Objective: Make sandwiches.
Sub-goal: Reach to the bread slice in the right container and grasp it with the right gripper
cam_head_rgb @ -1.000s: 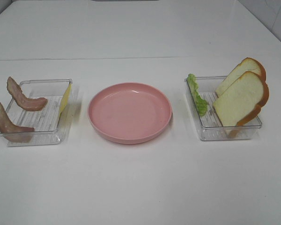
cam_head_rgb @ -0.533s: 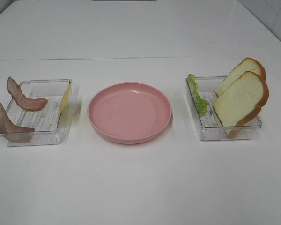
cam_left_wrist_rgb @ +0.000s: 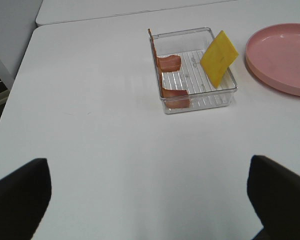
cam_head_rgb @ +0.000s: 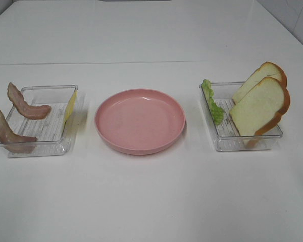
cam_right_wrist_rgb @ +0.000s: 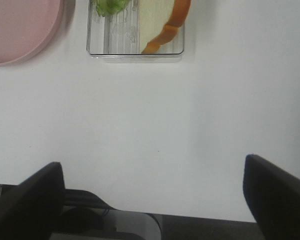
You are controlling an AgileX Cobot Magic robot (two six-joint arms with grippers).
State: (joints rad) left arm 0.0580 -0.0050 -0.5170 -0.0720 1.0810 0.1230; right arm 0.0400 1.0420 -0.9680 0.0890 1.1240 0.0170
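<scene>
Only the right arm has moved in the last second, and no stacking has begun.
We see the pink plate bare mid-bench. Bacon strips and cheese wait in the clear tray toward the left edge, lettuce and bread slices in the other tray toward the right. The left fingers and right fingers are spread wide, grasping nothing.

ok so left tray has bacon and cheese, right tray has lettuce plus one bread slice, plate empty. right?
Wrong count: the right tray holds two bread slices, not one, per the exterior high view. Lettuce, bacon, cheese and empty plate are as you said.
</scene>
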